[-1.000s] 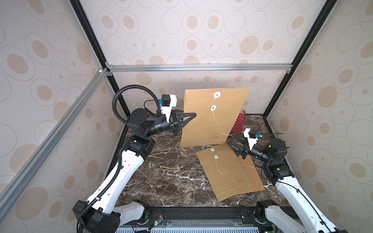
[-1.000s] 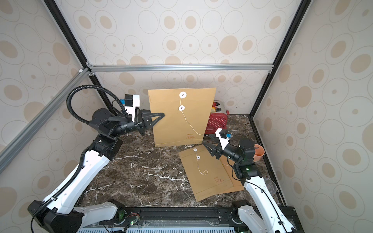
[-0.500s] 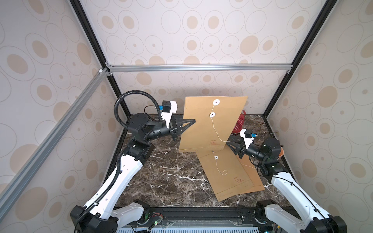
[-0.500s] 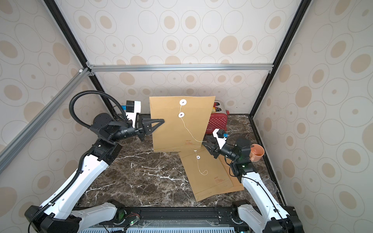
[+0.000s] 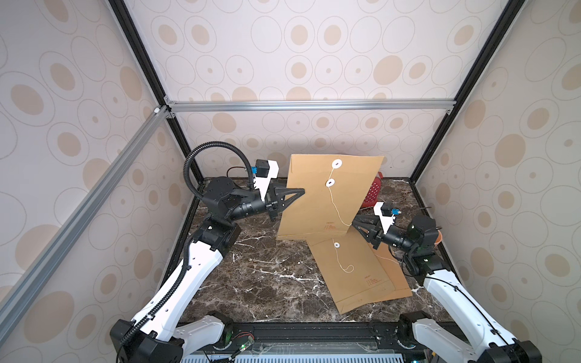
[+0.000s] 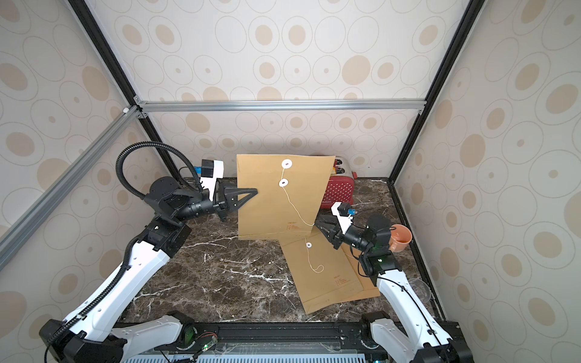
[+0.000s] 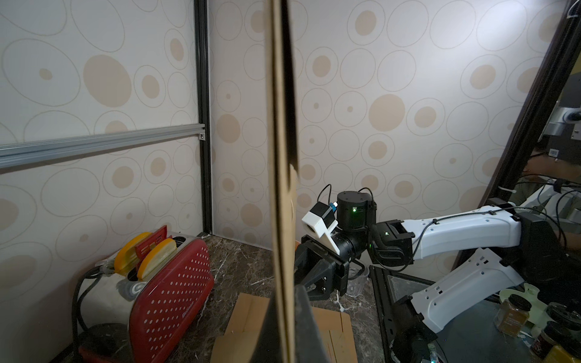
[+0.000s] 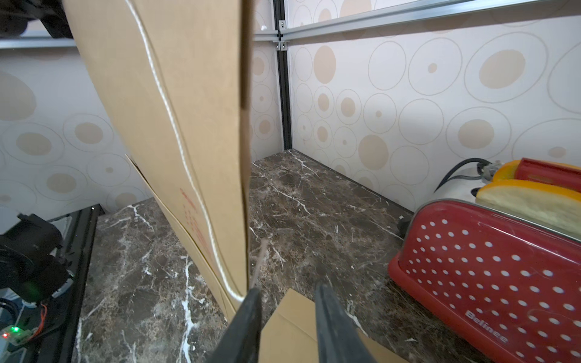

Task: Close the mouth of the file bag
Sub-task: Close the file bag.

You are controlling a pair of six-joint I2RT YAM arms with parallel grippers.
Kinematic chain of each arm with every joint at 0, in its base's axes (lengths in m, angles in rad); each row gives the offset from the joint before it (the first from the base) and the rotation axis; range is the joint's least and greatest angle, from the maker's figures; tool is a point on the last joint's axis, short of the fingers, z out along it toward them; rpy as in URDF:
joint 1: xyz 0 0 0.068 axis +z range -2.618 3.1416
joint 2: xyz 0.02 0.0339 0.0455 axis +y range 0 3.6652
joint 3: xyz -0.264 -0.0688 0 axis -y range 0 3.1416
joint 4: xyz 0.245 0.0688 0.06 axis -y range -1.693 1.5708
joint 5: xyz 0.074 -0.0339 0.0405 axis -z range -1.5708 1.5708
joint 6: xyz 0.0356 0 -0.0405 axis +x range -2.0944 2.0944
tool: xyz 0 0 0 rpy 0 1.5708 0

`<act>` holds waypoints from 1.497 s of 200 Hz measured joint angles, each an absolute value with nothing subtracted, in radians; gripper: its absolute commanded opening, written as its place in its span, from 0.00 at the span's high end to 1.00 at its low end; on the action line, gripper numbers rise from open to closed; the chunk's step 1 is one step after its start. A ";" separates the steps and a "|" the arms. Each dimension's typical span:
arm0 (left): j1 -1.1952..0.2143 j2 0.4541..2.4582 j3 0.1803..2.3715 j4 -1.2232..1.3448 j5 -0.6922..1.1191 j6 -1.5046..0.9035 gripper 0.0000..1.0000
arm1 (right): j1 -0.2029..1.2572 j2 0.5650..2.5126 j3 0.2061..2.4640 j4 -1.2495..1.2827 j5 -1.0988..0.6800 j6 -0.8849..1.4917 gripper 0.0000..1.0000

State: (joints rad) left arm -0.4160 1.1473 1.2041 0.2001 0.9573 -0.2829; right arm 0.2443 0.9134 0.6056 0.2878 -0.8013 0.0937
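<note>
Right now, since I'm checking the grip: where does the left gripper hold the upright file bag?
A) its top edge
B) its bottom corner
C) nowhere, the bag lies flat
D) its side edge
D: in both top views the left gripper is clamped on the side edge of the upright file bag.

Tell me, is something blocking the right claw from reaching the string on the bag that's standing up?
No, nothing visible does. The string hangs down the front of the upheld file bag, and its low end comes right beside the tip of the open right gripper.
</note>
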 measured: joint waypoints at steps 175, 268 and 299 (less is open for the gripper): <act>-0.417 1.120 1.219 0.030 0.898 -0.127 1.00 | 0.389 1.049 0.579 0.398 -0.758 -0.032 0.48; -0.417 1.120 1.219 0.051 0.906 -0.138 1.00 | 0.390 1.119 0.599 0.419 -0.754 -0.071 0.50; -0.417 1.120 1.219 0.052 0.911 -0.141 1.00 | 0.390 1.135 0.600 0.441 -0.753 -0.076 0.51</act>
State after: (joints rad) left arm -0.4171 1.1198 1.2186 0.0525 0.9108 -0.1410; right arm 0.3897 1.1351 0.5999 0.4408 -0.7528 -0.0761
